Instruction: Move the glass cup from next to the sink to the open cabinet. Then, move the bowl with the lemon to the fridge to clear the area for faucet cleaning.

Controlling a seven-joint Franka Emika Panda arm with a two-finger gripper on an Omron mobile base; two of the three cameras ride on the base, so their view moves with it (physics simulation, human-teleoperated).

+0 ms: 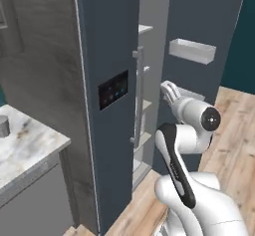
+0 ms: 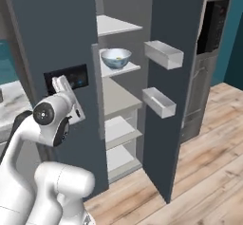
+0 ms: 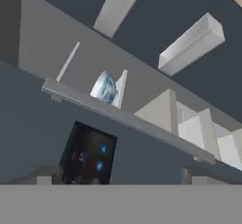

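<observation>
Bowl (image 2: 116, 57) with the lemon (image 2: 117, 58) sits on a fridge (image 2: 57, 24) shelf, upper middle of the right base view. Gripper (image 2: 64, 87) is at left, spread wide, holding nothing, outside the fridge.

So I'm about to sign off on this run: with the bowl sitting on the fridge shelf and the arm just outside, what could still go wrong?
1. The wide white bowl with the bluish rim sits near the front edge of its pale shelf; a knock might tip it off.
2. The open gripper is close to the dark slate-blue fridge door with the black touchscreen panel; a careless swing could strike it.
3. The fridge's right door stands open, so the cold escapes.
</observation>
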